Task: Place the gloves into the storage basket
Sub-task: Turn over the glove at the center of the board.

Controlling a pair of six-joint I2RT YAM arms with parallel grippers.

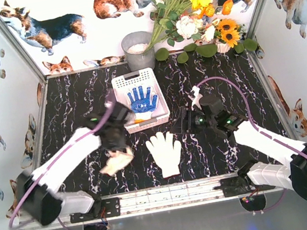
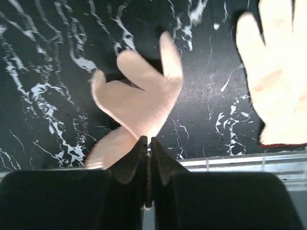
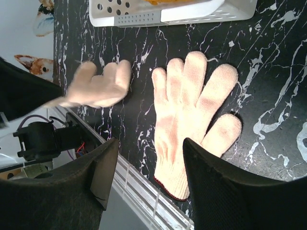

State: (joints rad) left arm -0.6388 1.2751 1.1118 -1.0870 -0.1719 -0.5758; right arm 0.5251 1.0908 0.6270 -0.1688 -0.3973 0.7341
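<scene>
Only left wrist view shows jaws pinching glove (image 2: 139,103).

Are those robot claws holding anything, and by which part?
The left gripper pinches a white knit glove near its cuff end; the right gripper holds nothing.

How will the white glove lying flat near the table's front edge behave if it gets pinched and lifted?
Probably floppy: the similar glove pinched by the left gripper, jaws shut, hangs folded rather than stiff. Likely light, since the flat glove lies thin against the table. Its fuzzy-looking surface should grip rather than slip, I'd guess.
</scene>
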